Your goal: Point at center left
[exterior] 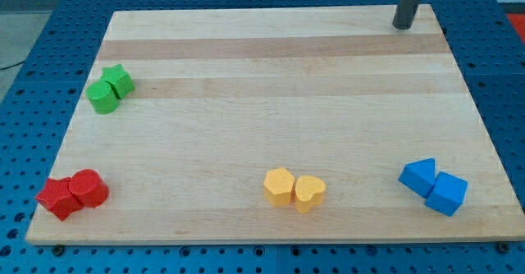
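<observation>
My tip (402, 26) rests on the wooden board (271, 69) at the view's top right corner, far from every block. Two green blocks touch at the view's left: a green star (119, 79) and a green cylinder-like block (102, 98). At the bottom left a red star (57, 197) touches a red cylinder (89, 188). At the bottom middle a yellow hexagon (279, 185) touches a yellow heart (309, 193). At the bottom right a blue triangle (419, 176) touches a blue cube (447, 194).
The board lies on a blue perforated table (49, 52). The board's edges run close to the red and blue blocks.
</observation>
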